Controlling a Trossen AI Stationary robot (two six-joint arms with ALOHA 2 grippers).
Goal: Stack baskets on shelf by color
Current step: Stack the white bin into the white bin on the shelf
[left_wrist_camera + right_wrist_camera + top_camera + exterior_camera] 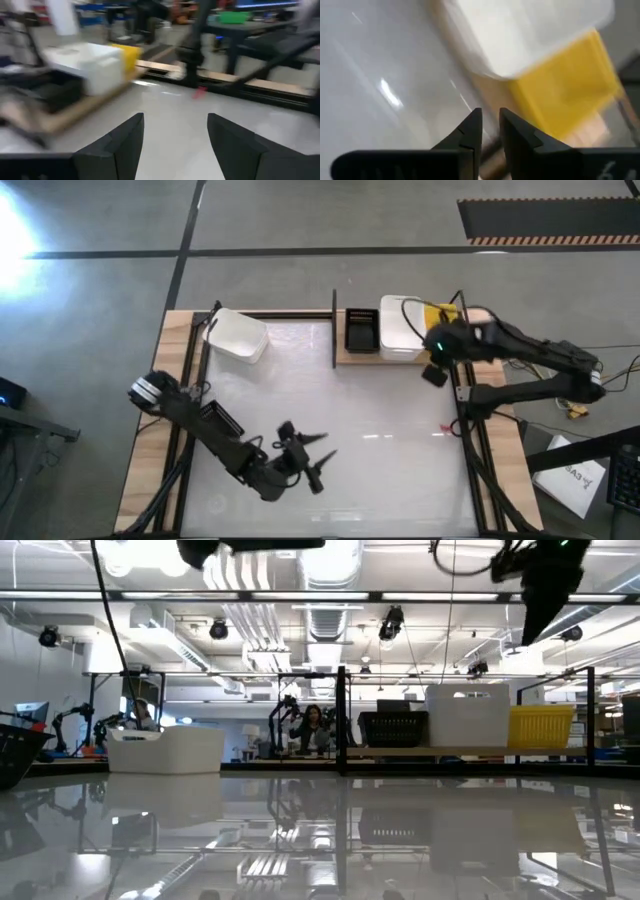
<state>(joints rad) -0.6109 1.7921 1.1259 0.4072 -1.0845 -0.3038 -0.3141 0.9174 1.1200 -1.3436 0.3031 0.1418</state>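
Right gripper [489, 131] is nearly pressed together — only a thin slit between the fingers, nothing pinched. It hangs over the right end of the shelf [345, 358], just off the white basket [530, 35] and the yellow basket [567, 97] that sit side by side there. Left gripper [175, 145] is half open and empty, low over the bare near-left part of the table [380, 450], well apart from everything.

Risks, as a guess: the right arm is close above the shelf's thin black uprights and the basket rims, so a careless swing could clip a rod or nudge the white stack out of line. With the fingers this narrow, any next grab needs them reopened first, or they would just push a rim away.

Task things: on the shelf, black basket [361, 331], then white, then yellow, all touching or nearly. 1 loose white basket [236, 336] sits tilted at the table's far-left corner, well apart from both grippers — not yet stacked with the other white.
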